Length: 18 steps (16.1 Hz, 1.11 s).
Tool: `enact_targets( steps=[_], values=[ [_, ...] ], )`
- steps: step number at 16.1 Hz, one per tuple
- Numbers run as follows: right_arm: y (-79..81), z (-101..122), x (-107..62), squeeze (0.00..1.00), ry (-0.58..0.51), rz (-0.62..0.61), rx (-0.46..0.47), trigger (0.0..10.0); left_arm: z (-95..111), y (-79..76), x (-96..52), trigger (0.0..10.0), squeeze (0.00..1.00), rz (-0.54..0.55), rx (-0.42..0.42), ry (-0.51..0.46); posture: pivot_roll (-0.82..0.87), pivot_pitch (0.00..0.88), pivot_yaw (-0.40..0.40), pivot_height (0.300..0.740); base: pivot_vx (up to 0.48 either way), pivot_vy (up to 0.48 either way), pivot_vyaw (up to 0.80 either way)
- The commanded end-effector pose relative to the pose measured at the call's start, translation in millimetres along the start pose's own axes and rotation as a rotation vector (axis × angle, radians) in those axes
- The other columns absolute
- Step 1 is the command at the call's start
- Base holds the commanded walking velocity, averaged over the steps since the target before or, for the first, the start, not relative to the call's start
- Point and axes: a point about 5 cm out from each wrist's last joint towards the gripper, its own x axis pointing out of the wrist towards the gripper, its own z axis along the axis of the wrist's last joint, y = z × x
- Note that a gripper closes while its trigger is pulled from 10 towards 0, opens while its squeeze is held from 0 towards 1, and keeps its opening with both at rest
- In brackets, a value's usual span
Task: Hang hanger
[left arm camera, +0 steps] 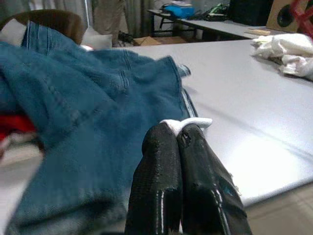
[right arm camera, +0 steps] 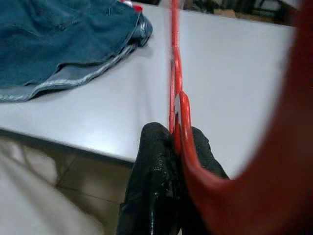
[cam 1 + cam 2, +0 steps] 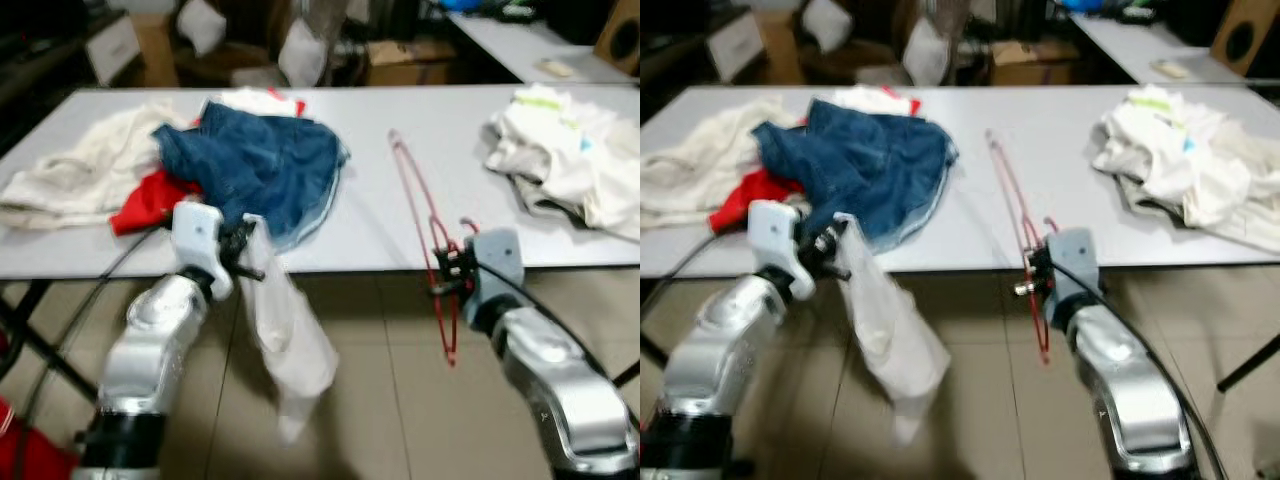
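- Our left gripper [image 3: 243,243] sits at the lower left of the head view, just in front of the desk [image 3: 400,130] edge. Its fingers [image 1: 166,186] are pressed together on a fold of white garment [image 3: 290,340].
- The white garment hangs from that gripper below the desk edge, over the tiled floor [image 3: 390,400].
- Our right gripper [image 3: 447,268] is at the lower right of centre, also at the near desk edge. Its fingers [image 2: 156,166] are clamped on the red hanger [image 3: 420,215] near its hook.
- The red hanger stands on edge: its upper part stretches across the desk toward the middle of the frame, and its lower part dips below the desk edge beside our right gripper.
- A blue denim garment [image 3: 260,165] lies heaped on the desk at upper left of centre, with a red cloth [image 3: 150,200] and a cream garment [image 3: 80,170] further left.
- A pile of white clothes [image 3: 560,160] lies at the upper right, well apart from the hanger.
- Behind the desk we see cardboard boxes [image 3: 400,60] and another table [image 3: 530,45].
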Motion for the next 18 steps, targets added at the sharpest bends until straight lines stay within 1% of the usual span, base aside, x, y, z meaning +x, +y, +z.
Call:
enact_targets(
  steps=[1,3,4,6,8,9,11,12,14,16,18],
  values=[
    [-9.0,10,-5.0,0.0,-0.039,0.038,0.0,10.0,16,-10.9,8.5,10.0,0.0,-0.062,0.007,-0.055,-0.05,0.0,0.035,0.74,0.405,0.0,0.0],
    [-11.8,27,-21.1,0.0,-0.101,0.273,-0.06,10.0,31,-15.7,18.0,10.0,0.0,-0.112,0.029,-0.092,-0.05,0.0,0.033,0.74,0.409,0.0,0.0],
    [-16.7,34,-33.6,0.0,-0.113,0.383,-0.115,10.0,41,-13.5,25.6,10.0,0.0,-0.122,0.044,-0.113,-0.05,0.0,0.033,0.74,0.412,0.0,0.0],
    [-24.2,40,-51.0,0.0,-0.102,0.512,-0.156,10.0,56,-7.7,38.0,10.0,0.0,-0.122,0.077,-0.143,-0.05,0.0,0.031,0.74,0.411,0.0,0.0],
    [-28.3,41,-75.7,0.0,-0.045,0.677,-0.179,10.0,79,0.1,54.0,10.0,0.0,-0.123,0.117,-0.181,-0.06,0.0,0.033,0.74,0.412,0.0,0.0],
    [-29.1,40,-82.0,0.0,-0.023,0.725,-0.179,10.0,86,3.1,58.1,10.0,0.0,-0.124,0.127,-0.193,-0.06,0.0,0.033,0.74,0.412,0.0,0.0],
    [-32.2,41,-91.2,0.0,0.003,0.768,-0.183,10.0,112,13.0,71.1,10.0,0.0,-0.11,0.168,-0.227,-0.06,0.0,0.033,0.74,0.409,0.0,0.0],
    [-33.5,42,-93.2,0.0,0.007,0.779,-0.183,10.0,123,16.4,76.6,10.0,0.0,-0.109,0.182,-0.242,-0.06,0.0,0.033,0.74,0.412,0.0,0.0],
    [-33.1,44,-94.6,0.0,0.019,0.809,-0.195,10.0,141,18.7,84.6,10.0,0.0,-0.111,0.191,-0.268,-0.06,0.0,0.036,0.74,0.409,0.0,0.0],
    [-33.3,41,-95.6,0.0,0.062,0.829,-0.211,10.0,155,16.2,91.1,10.0,0.0,-0.136,0.206,-0.296,-0.07,0.0,0.039,0.74,0.409,0.0,0.0],
    [-29.7,35,-90.3,0.0,0.105,0.827,-0.245,10.0,175,6.6,94.4,10.0,0.0,-0.2,0.203,-0.349,-0.07,0.0,0.045,0.74,0.412,0.0,0.0]
  ],
)
